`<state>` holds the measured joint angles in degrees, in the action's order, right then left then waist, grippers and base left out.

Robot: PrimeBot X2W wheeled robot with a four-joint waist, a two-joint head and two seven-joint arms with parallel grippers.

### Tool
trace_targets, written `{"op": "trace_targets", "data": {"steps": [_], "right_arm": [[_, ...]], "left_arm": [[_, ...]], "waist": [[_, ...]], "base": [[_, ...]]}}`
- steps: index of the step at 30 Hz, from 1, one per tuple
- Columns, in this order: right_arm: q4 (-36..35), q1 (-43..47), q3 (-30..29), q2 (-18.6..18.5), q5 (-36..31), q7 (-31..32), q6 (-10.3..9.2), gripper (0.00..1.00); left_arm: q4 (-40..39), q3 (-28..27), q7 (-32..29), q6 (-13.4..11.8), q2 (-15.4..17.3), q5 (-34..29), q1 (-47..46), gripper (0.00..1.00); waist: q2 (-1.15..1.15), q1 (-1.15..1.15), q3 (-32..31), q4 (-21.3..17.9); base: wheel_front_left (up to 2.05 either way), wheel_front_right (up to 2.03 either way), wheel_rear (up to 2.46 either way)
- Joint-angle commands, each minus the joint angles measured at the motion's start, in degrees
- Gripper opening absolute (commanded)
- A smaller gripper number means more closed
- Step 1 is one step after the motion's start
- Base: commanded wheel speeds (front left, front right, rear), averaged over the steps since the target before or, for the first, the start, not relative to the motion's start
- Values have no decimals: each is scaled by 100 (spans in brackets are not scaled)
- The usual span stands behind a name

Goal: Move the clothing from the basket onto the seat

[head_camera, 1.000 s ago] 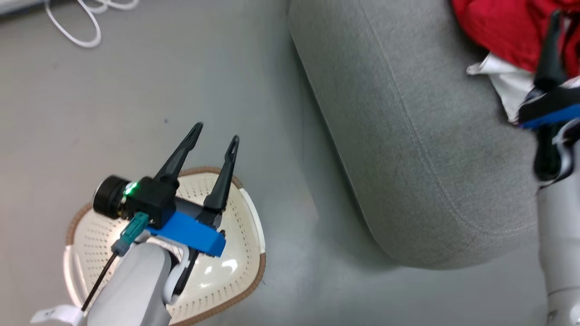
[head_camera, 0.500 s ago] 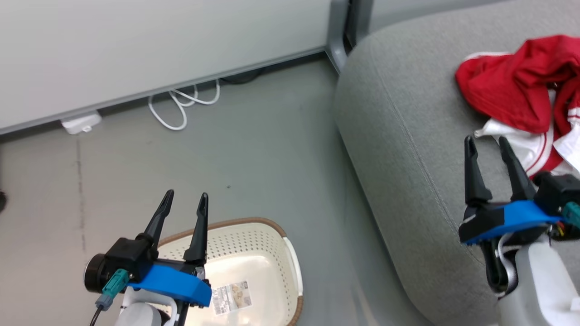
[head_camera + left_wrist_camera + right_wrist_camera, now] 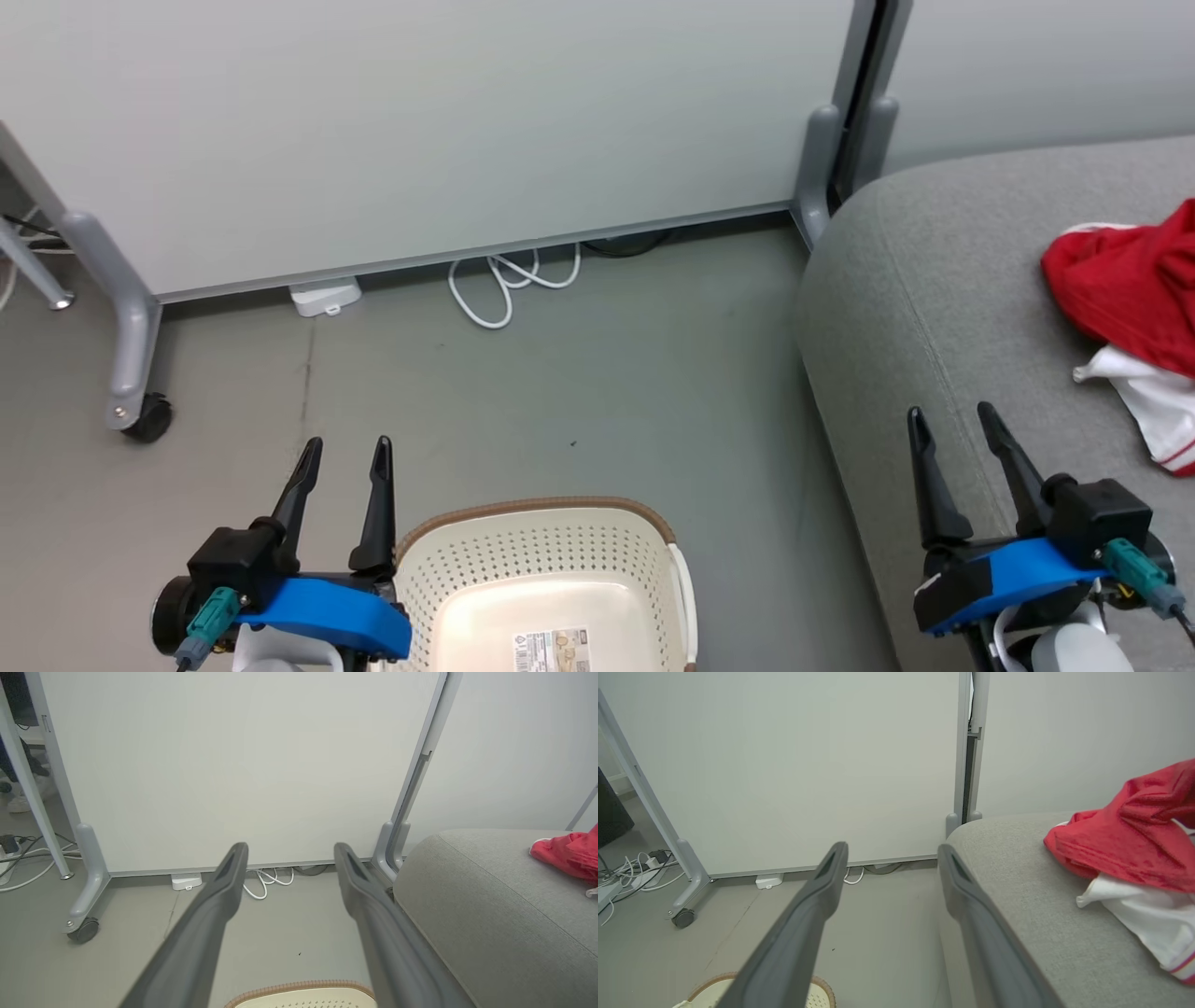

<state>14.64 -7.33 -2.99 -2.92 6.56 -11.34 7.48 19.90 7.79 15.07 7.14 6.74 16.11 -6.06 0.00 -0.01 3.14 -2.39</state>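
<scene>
Two tools gape empty, left tool (image 3: pixel 347 444) beside cream plastic basket (image 3: pixel 551 553), right tool (image 3: pixel 950 412) over grey fabric seat (image 3: pixel 934 308) (red clothing (image 3: pixel 1130 280) atop).

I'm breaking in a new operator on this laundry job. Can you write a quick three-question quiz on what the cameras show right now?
1. True or false: the right claw is shut on the clothing.
2. What lies on the visible floor of the basket? A: a red garment. B: a printed label. C: nothing at all.
3. Short answer: what is the clothing resting on?

Key: 1 false, as the claw is open and apart from the clothing; 2 B; 3 the seat.
</scene>
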Motion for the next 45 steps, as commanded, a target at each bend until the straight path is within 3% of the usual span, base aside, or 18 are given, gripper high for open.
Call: {"op": "trace_targets", "data": {"steps": [1,15,37,38,45], "right_arm": [[-49,141,53,2,42,20,3,100],[-148,486,241,3,259,52,3,100],[-147,521,152,4,385,61,3,100],[-123,432,157,1,355,62,0,0],[228,539,158,11,404,81,0,0]], "left_arm": [[44,-70,15,38,-8,-23,37,100],[465,-444,16,46,-25,-2,95,100],[620,-254,15,37,16,106,114,100],[615,-269,-1,25,-7,94,96,0],[910,-264,-55,25,-105,143,383,0]], "waist": [[0,1,-108,127],[0,1,-298,336],[0,1,-303,324],[0,2,-303,324],[0,2,-305,323]], "base": [[0,0,0],[0,0,0],[0,0,0],[0,0,0],[0,0,0]]}}
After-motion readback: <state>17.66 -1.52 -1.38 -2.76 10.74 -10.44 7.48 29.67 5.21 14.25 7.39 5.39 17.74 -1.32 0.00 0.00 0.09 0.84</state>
